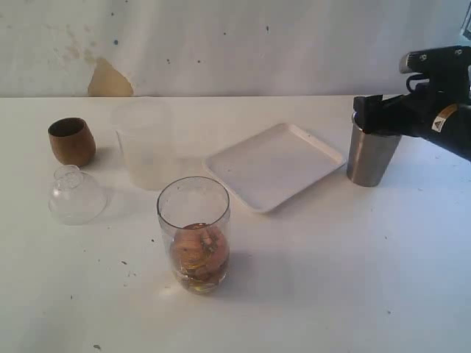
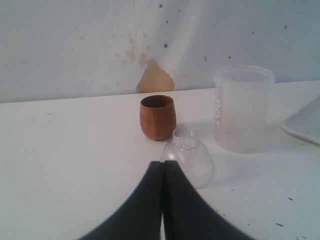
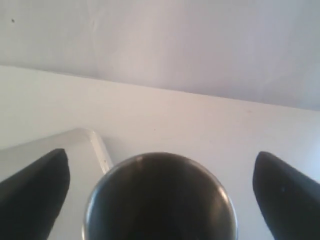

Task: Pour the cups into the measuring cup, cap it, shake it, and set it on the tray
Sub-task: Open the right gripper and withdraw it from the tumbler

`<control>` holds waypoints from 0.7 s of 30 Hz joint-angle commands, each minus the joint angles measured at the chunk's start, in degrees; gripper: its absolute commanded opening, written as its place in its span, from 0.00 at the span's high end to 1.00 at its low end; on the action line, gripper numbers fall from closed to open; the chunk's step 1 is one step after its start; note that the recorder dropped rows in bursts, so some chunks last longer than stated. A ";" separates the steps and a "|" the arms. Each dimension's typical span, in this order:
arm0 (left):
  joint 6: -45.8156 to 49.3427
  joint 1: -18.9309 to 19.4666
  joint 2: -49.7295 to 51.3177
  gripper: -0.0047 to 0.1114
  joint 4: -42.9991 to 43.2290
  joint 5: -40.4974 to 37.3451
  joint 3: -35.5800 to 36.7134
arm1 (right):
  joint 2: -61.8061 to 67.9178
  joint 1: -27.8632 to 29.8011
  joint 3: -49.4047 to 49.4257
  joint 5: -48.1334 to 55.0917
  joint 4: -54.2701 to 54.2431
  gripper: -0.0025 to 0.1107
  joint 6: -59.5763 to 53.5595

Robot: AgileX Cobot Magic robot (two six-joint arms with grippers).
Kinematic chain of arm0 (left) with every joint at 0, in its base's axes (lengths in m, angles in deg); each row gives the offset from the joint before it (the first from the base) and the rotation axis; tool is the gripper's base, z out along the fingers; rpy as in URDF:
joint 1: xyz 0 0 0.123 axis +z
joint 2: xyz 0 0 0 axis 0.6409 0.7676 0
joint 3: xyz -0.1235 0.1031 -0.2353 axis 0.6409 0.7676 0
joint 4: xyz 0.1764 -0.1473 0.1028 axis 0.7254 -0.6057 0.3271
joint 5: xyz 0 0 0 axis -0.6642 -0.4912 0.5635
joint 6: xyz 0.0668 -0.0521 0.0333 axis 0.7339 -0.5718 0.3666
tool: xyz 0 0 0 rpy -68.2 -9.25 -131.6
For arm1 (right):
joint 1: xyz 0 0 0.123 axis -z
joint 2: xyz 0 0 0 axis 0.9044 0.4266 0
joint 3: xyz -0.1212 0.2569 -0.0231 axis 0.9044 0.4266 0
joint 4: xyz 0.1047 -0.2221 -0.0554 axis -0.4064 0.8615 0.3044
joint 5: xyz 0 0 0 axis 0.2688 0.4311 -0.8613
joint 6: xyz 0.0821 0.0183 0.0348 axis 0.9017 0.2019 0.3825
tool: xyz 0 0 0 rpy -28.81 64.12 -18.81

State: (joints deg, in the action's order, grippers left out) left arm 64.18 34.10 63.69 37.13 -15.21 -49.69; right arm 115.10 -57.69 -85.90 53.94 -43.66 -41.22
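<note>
The steel tumbler stands upright on the table just right of the white tray. My right gripper is open at the tumbler's rim. In the right wrist view the gripper straddles the tumbler's dark mouth, with a gap at each finger. The brown wooden cup stands at the far left. The clear measuring cup stands at the front centre with brownish contents at its bottom. My left gripper is shut on nothing, well above the table and facing the wooden cup.
A frosted whitish cup stands between the wooden cup and the tray. A clear dome-shaped lid rests on the table in front of the wooden cup, just ahead of my left gripper's tips. The wall runs along the table's far edge.
</note>
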 commanded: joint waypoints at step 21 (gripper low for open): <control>0.02 -0.33 -0.28 0.96 -0.53 0.50 0.37 | -55.01 -1.96 9.11 33.07 -0.81 0.98 11.98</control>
State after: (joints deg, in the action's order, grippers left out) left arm 64.18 34.10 63.69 37.13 -15.21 -49.69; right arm 67.57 -58.27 -80.07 85.64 -44.23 -29.47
